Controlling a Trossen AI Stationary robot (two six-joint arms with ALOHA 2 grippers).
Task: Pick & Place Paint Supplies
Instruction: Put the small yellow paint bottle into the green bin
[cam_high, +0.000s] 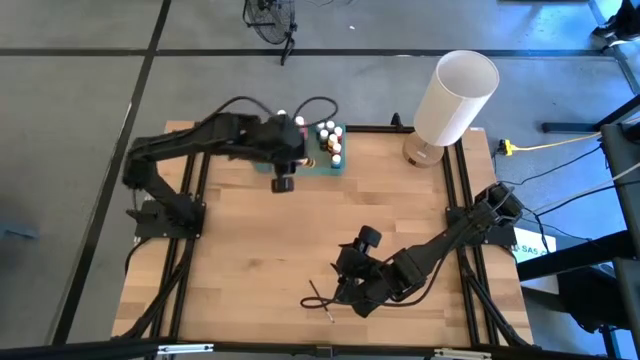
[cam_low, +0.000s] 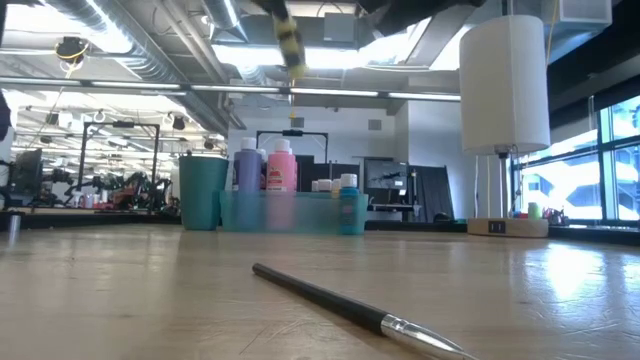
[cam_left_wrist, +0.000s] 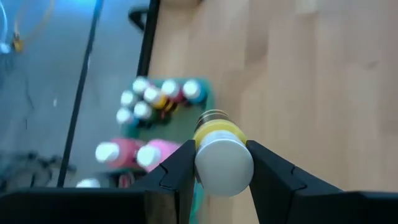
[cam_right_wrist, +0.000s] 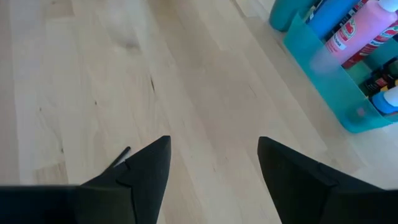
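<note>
A yellow paint bottle (cam_left_wrist: 217, 132) with a white cap hangs high above the table, and my left gripper (cam_left_wrist: 221, 148) is shut on it. In the high view that gripper (cam_high: 283, 178) is just beside the near left corner of the translucent green tray (cam_high: 330, 160). The tray holds several white-capped bottles (cam_high: 330, 140), among them pink ones (cam_left_wrist: 140, 151). A thin dark paintbrush (cam_low: 350, 305) lies flat on the wood near the front edge. My right gripper (cam_high: 347, 290) hovers open just right of it. The brush's dark end (cam_right_wrist: 123, 154) shows beside one finger. My left gripper pinches the yellow bottle at its cap end (cam_left_wrist: 224, 163) between its two fingers. The white cap faces back toward the wrist and the yellow body points away, along the fingers. The fingers slant downward. The bottle is lifted clear, tilted, well above the table (cam_low: 288, 40).
A big white cylindrical lamp (cam_high: 455, 95) stands on its wooden base at the table's far right corner. A teal cup (cam_low: 203, 192) stands by the tray's end. Bare wood lies between the tray and the brush. Black frame rails (cam_high: 455, 190) run along the table's sides.
</note>
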